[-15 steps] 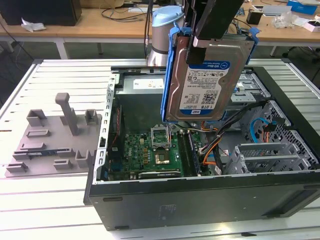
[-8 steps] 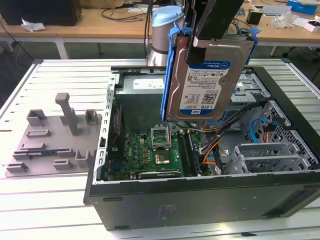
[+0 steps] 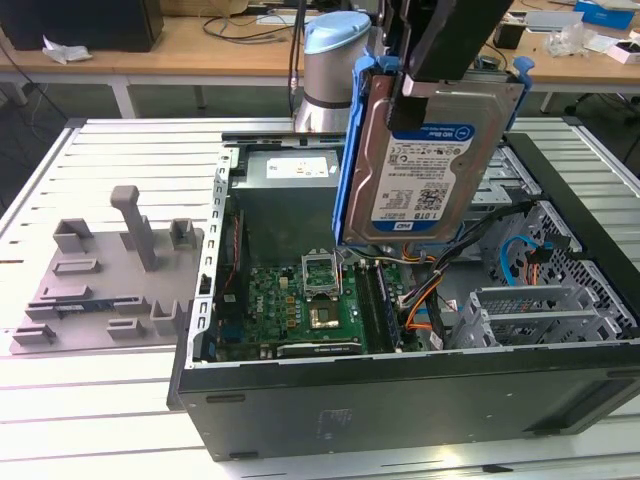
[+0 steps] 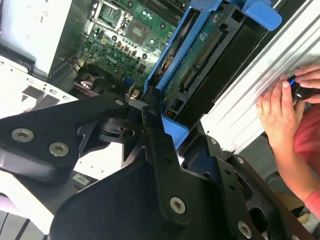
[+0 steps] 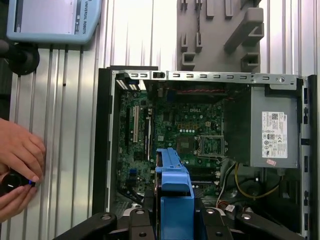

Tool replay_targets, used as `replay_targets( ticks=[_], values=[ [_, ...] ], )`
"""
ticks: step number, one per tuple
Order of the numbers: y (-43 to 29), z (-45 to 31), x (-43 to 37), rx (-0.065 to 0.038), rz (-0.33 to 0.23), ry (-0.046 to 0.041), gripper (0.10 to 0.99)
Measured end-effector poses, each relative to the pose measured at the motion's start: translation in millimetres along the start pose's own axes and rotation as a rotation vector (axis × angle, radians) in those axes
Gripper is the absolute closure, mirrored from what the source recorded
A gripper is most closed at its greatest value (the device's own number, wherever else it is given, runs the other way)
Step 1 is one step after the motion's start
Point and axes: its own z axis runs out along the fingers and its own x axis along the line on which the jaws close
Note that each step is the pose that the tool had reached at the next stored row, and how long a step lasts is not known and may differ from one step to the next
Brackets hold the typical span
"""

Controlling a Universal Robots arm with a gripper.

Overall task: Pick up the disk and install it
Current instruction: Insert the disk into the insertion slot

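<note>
The gripper (image 3: 445, 80) is clenched on the disk (image 3: 425, 165), which hangs on edge at upper centre of the exterior view, above the open computer case (image 3: 400, 405). To do well, keep its blue rails (image 3: 352, 150) square to the drive cage (image 3: 545, 310) and clear of the cables (image 3: 478, 238).

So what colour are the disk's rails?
Bright blue rails on the disk; the exterior view shows them best.

I get bright, even light; the slatted table (image 5: 135, 35) glares white in the first wrist view, and the computer case (image 5: 103, 150) interior lies in shadow.
</note>
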Motion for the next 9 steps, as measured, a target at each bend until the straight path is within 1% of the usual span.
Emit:
replay_targets(
  ticks=[5, 7, 9],
  values=[
    [-2.2, 0.2, 8.8, 0.009, 0.0, 0.0003, 0.718],
    [-3.3, 0.2, 11.9, 0.011, 0.0, 0.0003, 0.718],
    [-7.1, 0.1, 15.7, 0.012, 0.001, 0.0004, 0.718]
  ],
)
